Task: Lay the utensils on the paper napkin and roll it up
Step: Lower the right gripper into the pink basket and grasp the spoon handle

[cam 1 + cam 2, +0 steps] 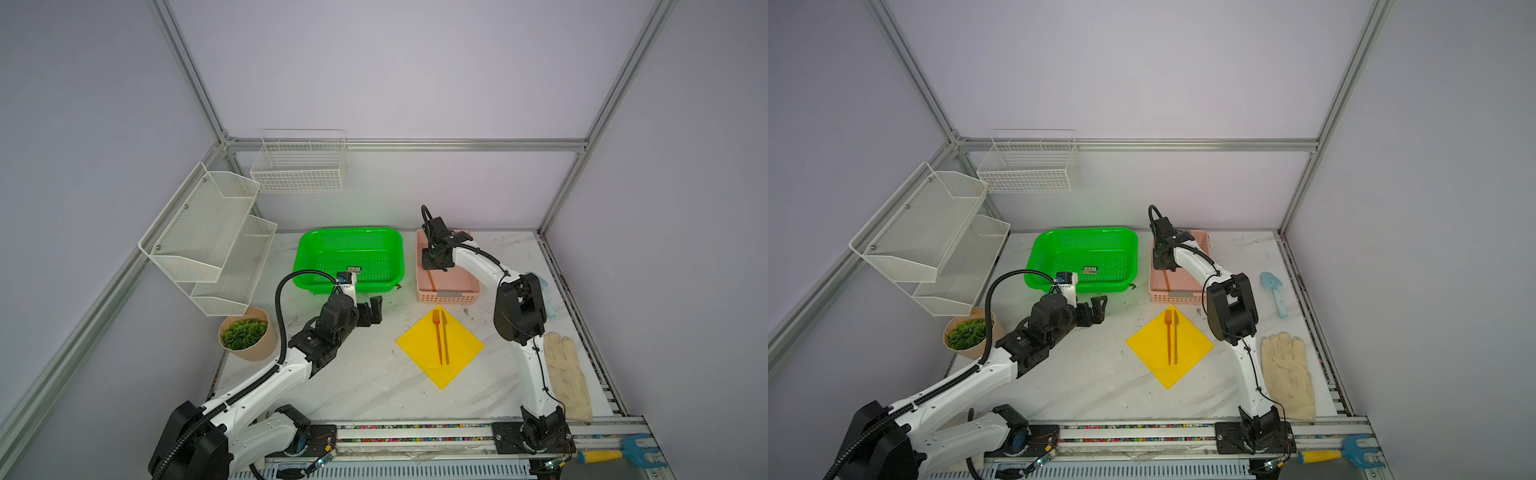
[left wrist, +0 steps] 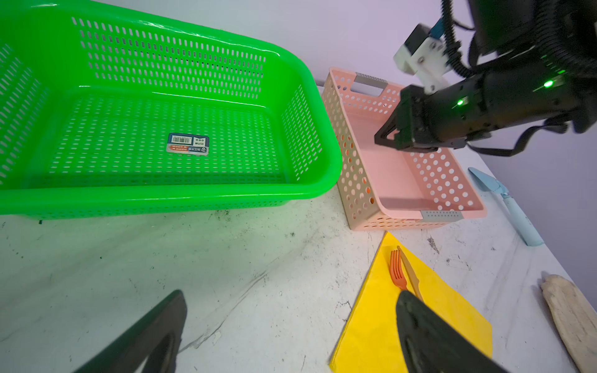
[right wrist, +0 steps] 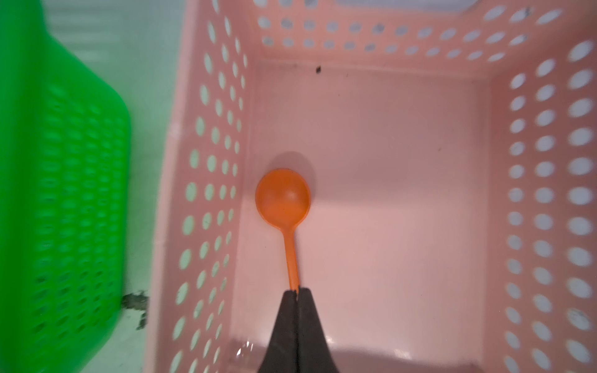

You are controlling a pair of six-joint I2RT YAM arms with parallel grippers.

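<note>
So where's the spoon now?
The spoon is in the pink basket, right of the green basket in a top view, its handle below the right end effector.

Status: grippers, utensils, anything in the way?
Right gripper shut, empty, above spoon handle, inside pink basket. Left gripper open, empty. Fork, knife lying on napkin. Nothing seen in the way.

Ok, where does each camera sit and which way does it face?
Both top views: high in front, looking down across the table to the back wall; both arms show.
Left wrist: faces the green basket, pink basket, napkin; open left claw shows.
Right wrist: looks down into the pink basket; right claw shut above spoon.
All share the pink basket.
</note>
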